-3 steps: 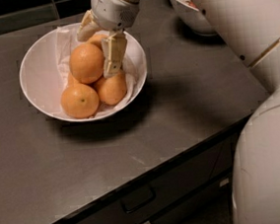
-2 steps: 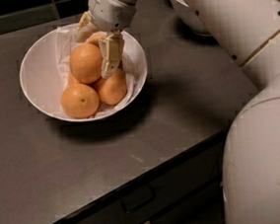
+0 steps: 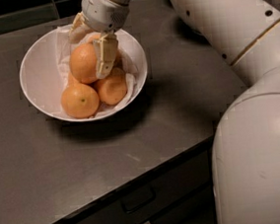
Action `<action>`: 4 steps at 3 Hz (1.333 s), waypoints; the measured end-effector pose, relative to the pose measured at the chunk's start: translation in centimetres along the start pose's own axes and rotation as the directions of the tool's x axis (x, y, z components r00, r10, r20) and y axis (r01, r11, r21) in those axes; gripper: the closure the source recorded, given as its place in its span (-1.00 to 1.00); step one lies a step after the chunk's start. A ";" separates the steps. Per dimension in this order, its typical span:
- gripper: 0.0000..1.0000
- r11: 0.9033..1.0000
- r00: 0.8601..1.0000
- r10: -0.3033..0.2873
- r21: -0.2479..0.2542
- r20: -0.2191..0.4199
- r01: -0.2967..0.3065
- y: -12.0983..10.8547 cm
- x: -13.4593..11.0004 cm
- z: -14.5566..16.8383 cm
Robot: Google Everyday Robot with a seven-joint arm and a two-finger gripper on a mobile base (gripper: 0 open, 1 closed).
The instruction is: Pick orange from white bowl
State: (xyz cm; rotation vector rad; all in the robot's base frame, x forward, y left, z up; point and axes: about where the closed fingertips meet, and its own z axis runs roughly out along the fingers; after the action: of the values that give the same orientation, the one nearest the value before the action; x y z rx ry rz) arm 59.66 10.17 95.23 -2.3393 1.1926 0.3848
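arm (image 3: 231,31) swung closer; hand (image 3: 92,50) clasps orange (image 3: 82,65) in bowl (image 3: 33,74) on counter (image 3: 62,181).

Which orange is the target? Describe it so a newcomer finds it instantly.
On the dark counter sits the white bowl, paper-lined and holding a pile of oranges. The orange is the topmost one, and unlike its neighbours it sits clamped in the gripper, which reaches down over the bowl's far side.
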 end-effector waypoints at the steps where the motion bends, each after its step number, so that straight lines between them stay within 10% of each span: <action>1: -0.52 1.000 1.000 -0.019 -0.008 0.009 0.019 -0.4 -0.8 0.5; 4: -0.19 0.999 0.999 -0.015 -0.029 0.033 0.016 -0.4 -0.7 1.8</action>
State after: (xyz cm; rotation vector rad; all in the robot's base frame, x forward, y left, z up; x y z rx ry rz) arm 59.52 11.81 94.11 -2.3560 1.1603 0.4364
